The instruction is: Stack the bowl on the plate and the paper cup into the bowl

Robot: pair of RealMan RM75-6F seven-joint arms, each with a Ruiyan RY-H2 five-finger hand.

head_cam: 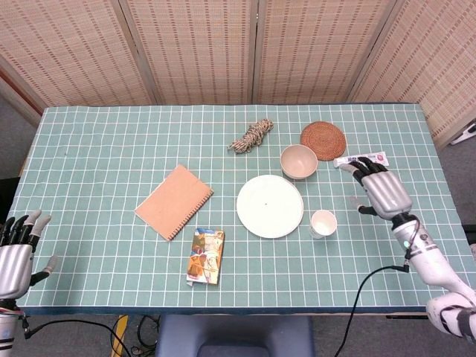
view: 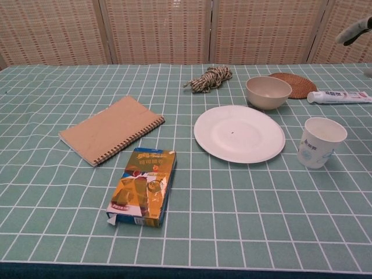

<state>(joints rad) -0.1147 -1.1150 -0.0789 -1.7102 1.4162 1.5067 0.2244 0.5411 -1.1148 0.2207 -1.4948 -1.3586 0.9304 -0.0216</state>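
A white plate (head_cam: pixel 270 206) (view: pixel 239 133) lies flat near the table's middle. Just behind it to the right stands a beige bowl (head_cam: pixel 298 161) (view: pixel 268 92), empty and upright. A white paper cup (head_cam: pixel 323 223) (view: pixel 320 142) stands upright to the right of the plate. My right hand (head_cam: pixel 382 190) hovers over the table right of the cup and bowl, fingers spread, holding nothing; only a fingertip (view: pixel 353 31) shows at the chest view's top right corner. My left hand (head_cam: pixel 16 249) stays open off the table's front left corner.
A spiral notebook (head_cam: pixel 174 201) and a colourful box (head_cam: pixel 206 256) lie left of the plate. A rope bundle (head_cam: pixel 251 135), a woven coaster (head_cam: pixel 323 140) and a toothpaste tube (head_cam: pixel 361 159) lie along the back right.
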